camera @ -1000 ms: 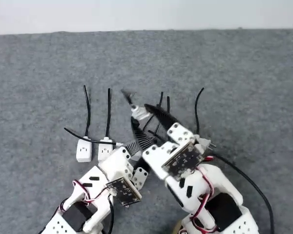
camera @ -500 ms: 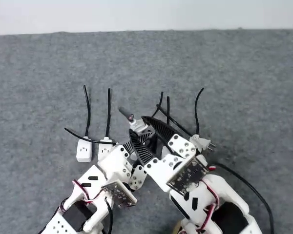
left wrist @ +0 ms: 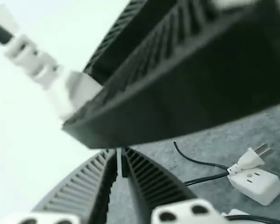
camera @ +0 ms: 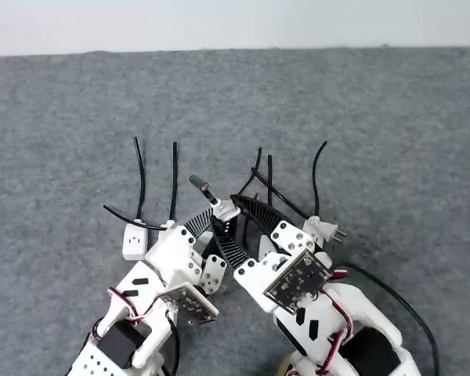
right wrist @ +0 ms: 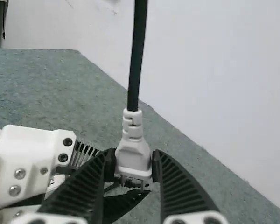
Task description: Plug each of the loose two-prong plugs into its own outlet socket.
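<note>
- Currently the right gripper (right wrist: 133,164) has its fingers (right wrist: 175,186) clamped on the white body of the held plug (right wrist: 133,154). The plug's black cord (right wrist: 137,56) rises straight out from between them.
- From overhead, the held plug is above the worktop (camera: 392,117), between the two arms, with its cord slanting up and away.
- The left gripper (left wrist: 120,156) sits just below the right one. Its fingers are together at the tips, with nothing between them.
- One socket block (camera: 135,240) lies flat beside the left arm, its cord running toward the far edge.
- A loose plug (camera: 323,229) lies on the worktop right beside the right arm, prongs pointing away from it.
- In the left wrist view, a second socket block (left wrist: 254,182) has a plug against it. I cannot tell whether they touch.
</note>
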You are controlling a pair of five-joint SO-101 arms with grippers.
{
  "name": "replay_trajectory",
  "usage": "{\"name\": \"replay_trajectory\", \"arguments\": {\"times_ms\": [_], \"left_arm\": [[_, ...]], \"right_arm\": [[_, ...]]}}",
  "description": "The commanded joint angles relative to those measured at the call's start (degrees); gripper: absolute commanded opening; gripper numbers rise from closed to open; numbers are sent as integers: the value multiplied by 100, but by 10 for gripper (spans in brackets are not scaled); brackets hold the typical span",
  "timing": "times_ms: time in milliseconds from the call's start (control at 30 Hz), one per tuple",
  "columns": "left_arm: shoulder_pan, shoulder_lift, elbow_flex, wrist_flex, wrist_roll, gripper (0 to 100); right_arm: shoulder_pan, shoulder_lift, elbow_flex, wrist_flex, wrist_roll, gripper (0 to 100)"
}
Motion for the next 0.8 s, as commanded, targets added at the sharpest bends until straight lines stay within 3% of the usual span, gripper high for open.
{"name": "replay_trajectory", "arguments": {"times_ms": [0, 200, 300, 767], "left_arm": [[-53, -88, -66, -193, -79, 12], [0, -88, -66, 0, 26, 12], [193, -88, -66, 176, 308, 12], [1116, -88, -189, 519, 290, 12]], "right_arm": [[-31, -57, -308, 13, 35, 9], [-22, -66, -185, -48, 35, 9], [-22, -66, -158, -48, 35, 9], [-57, -497, -132, -4, 35, 9]]}}
